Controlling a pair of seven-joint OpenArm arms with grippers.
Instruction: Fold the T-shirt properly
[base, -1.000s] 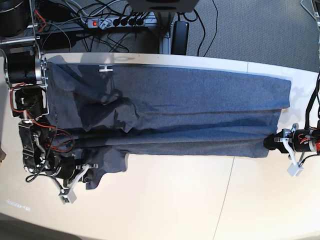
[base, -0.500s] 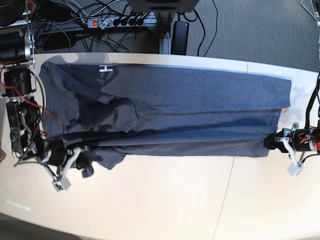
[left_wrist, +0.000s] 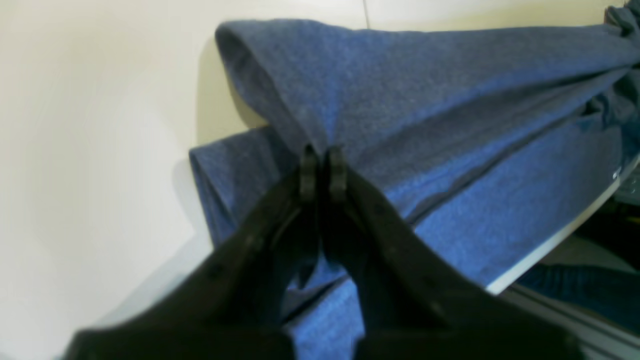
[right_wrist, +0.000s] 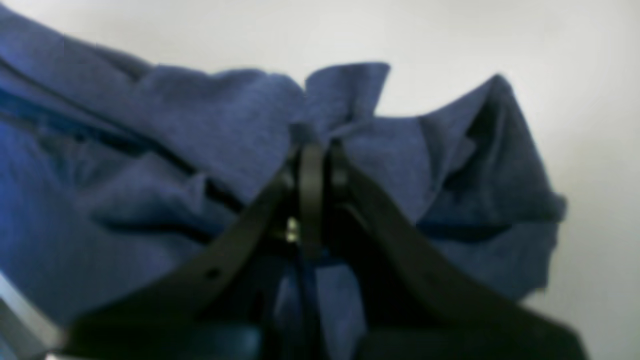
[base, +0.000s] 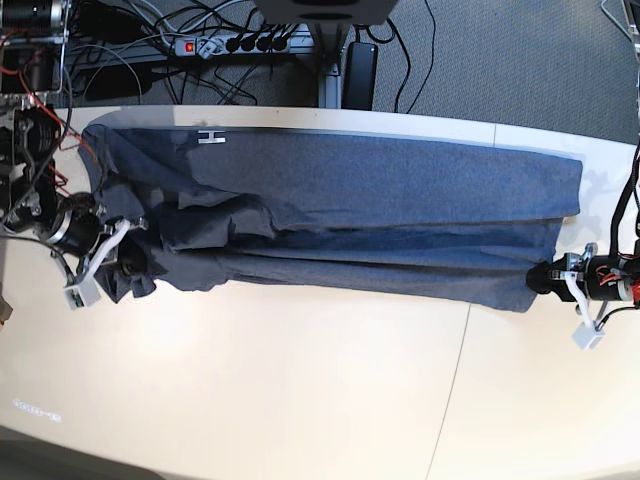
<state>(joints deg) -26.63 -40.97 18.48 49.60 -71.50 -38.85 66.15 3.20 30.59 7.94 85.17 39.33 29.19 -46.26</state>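
The slate-blue T-shirt (base: 380, 200) lies stretched lengthwise across the pale table (base: 300, 400), folded along its length with creases in the middle. At the base view's right end, my left gripper (base: 545, 278) is shut on the shirt's near corner. In the left wrist view, the left gripper (left_wrist: 322, 165) pinches a raised fold of the T-shirt (left_wrist: 450, 100). At the base view's left end, my right gripper (base: 128, 262) is shut on bunched cloth. The right wrist view shows the right gripper (right_wrist: 320, 150) clamping crumpled T-shirt fabric (right_wrist: 150, 125) held off the table.
A white H-shaped mark (base: 210, 137) sits at the table's far edge. Behind the table are a power strip (base: 235, 44), cables and grey carpet. A seam (base: 455, 380) crosses the tabletop. The shirt's far edge lies close to the table's far edge.
My right gripper has carried the bunched end of the shirt away from the table's front, toward the far side and leftward. The left gripper has stayed in place.
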